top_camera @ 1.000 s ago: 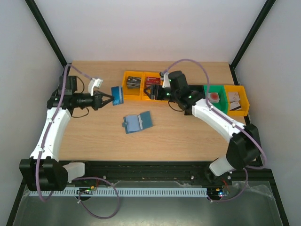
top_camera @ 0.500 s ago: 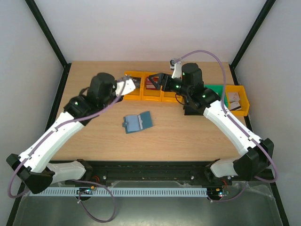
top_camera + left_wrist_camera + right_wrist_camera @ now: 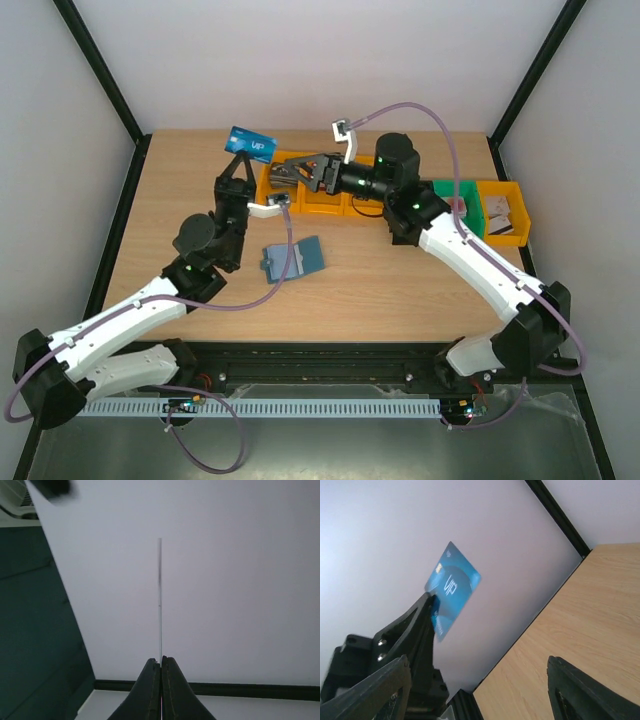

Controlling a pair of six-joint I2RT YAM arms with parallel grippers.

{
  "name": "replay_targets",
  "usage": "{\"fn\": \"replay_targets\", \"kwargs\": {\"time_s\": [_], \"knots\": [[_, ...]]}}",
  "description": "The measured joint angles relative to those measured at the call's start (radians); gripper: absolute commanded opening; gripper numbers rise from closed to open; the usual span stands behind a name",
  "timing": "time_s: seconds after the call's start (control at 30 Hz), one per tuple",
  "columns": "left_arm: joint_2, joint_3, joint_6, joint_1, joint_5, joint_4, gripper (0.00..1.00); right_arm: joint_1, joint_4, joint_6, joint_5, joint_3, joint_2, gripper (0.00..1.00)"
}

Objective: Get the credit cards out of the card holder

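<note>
The blue card holder (image 3: pixel 293 260) lies open on the wooden table. My left gripper (image 3: pixel 240 162) is raised above the table's back left and is shut on a blue credit card (image 3: pixel 250 143) held roughly flat. In the left wrist view the card (image 3: pixel 160 605) shows edge-on as a thin line between the closed fingertips (image 3: pixel 155 672). My right gripper (image 3: pixel 300 172) is open and empty over the orange bins, pointing left at the card. In the right wrist view the card (image 3: pixel 451 587) sits in the left gripper's black fingers (image 3: pixel 417 627), ahead of my open right gripper (image 3: pixel 480 680).
A row of orange bins (image 3: pixel 276 197) holding dark and whitish cards stands at the back centre. A green bin (image 3: pixel 468 190) and another orange bin (image 3: pixel 505 232) stand at the back right. Black frame posts rise at both back corners.
The left arm has swung in from the left and lifted the blue card high at the back. The right gripper has turned to the left, towards the card.
</note>
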Motion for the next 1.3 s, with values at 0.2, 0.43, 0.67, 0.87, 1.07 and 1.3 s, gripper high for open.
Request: {"fn": "replay_targets", "kwargs": {"time_s": [0.2, 0.43, 0.67, 0.87, 1.07, 1.3], "knots": [[0.044, -0.001, 0.074, -0.085, -0.048, 0.104, 0.02, 0.016, 0.09, 0.048, -0.013, 0.012, 0.063, 0.63], [0.078, -0.001, 0.098, -0.111, -0.084, 0.11, 0.02, 0.037, 0.241, 0.169, -0.05, 0.013, 0.107, 0.03], [0.078, 0.003, 0.076, -0.113, -0.118, 0.102, 0.97, 0.03, 0.235, 0.198, -0.051, 0.034, 0.117, 0.02], [0.087, 0.113, -0.263, -0.104, -0.192, -0.335, 0.99, -0.119, 0.084, 0.141, -0.036, 0.047, 0.116, 0.02], [0.198, 0.404, -0.95, 0.136, 0.01, -1.015, 0.99, -0.411, -0.294, -0.103, 0.054, 0.106, 0.163, 0.02], [0.4, 0.391, -1.412, 0.595, 0.381, -1.335, 0.99, -0.528, -0.595, -0.31, 0.164, 0.32, 0.428, 0.02]]}}
